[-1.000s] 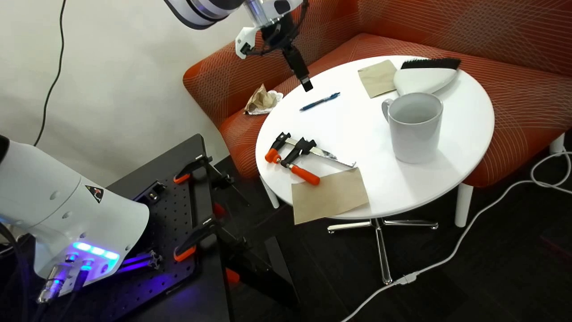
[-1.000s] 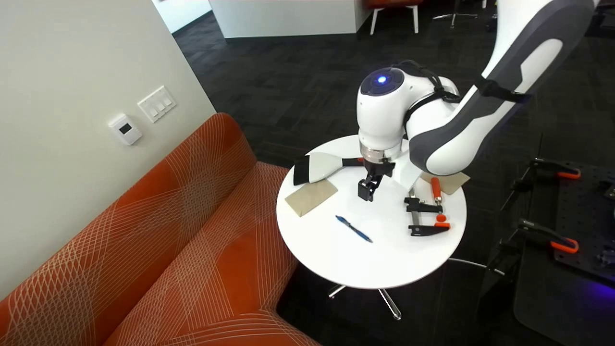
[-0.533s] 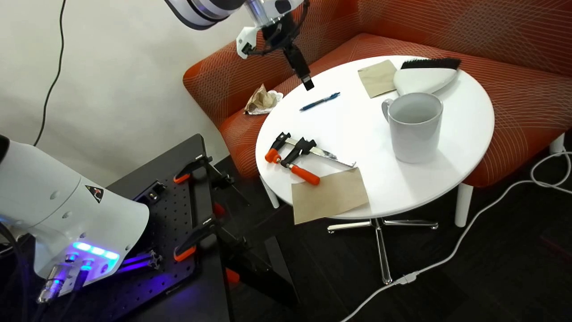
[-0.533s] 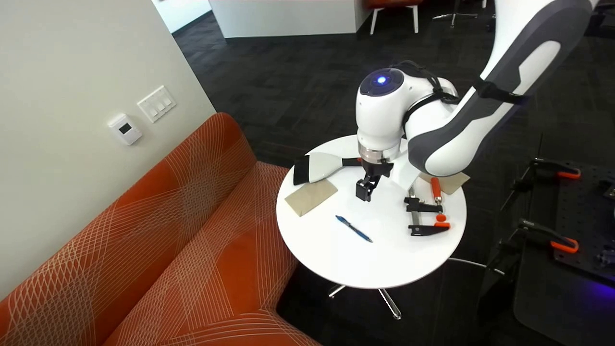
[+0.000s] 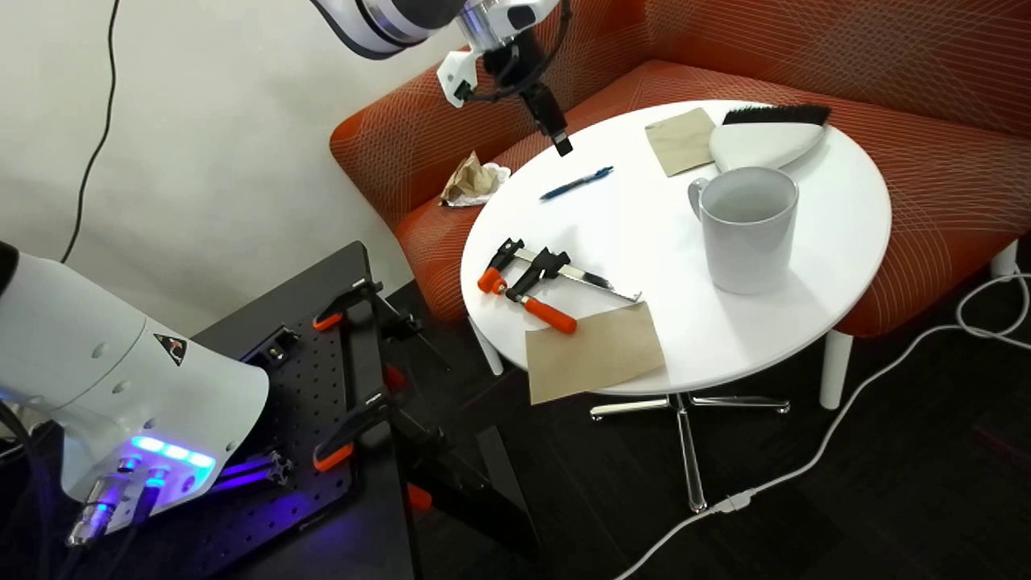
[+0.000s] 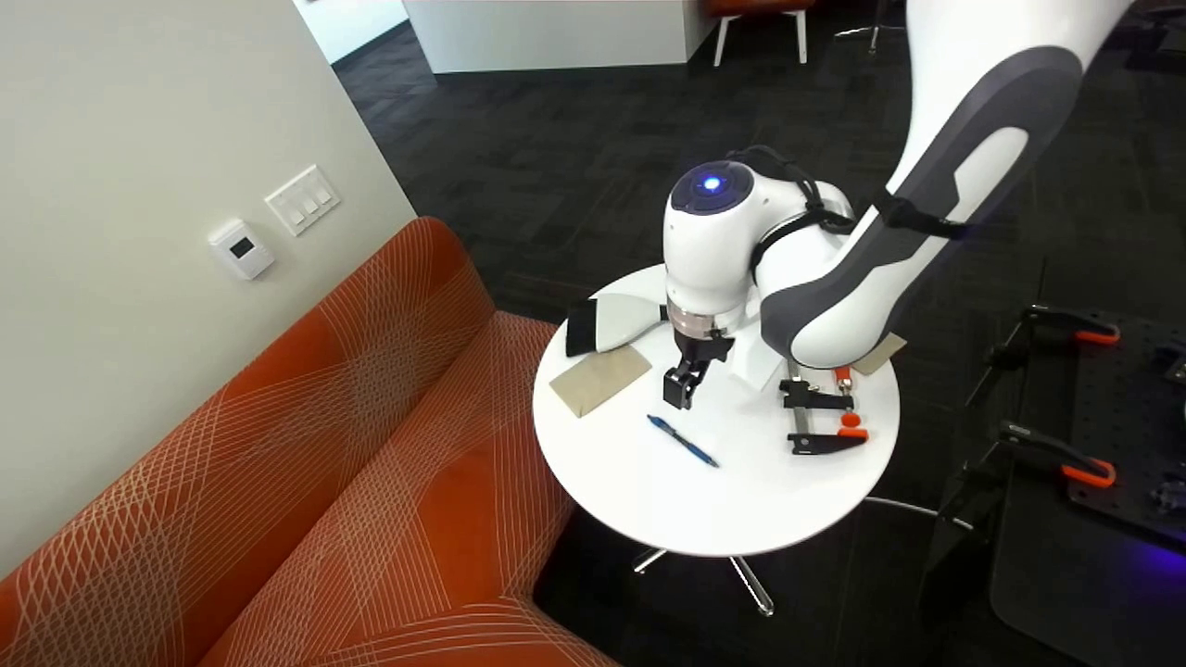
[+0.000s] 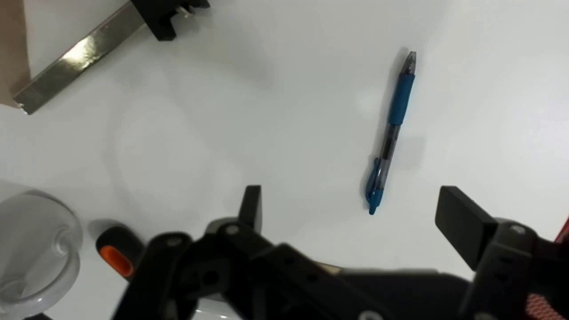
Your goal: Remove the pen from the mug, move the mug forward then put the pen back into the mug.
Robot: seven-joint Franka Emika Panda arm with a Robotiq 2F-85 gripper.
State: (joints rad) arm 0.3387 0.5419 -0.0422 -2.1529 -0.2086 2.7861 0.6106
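The gripper is hovering above the table, its fingers standing wide apart with nothing clamped between them; this spread is presumably providing clearance for descent over a thin item. The pen is lying flat on the tabletop, outside the mug, and is showing in both exterior views. In the wrist view, the pen's clip end is falling within the finger gap and its barrel is running roughly crosswise to the closing direction, so the alignment is favouring a pinch across the barrel; the current step is probably preparing the pen pick-up. The mug is standing upright near the brush, well apart from the pen, with its mouth facing up and no pen protruding, and is therefore apparently offering free entry for reinsertion. The mug is showing no forward shift. The clamp is lying apart from the pen and is probably not obstructing the approach. Caution: the flat pen is probably requiring a low descent.
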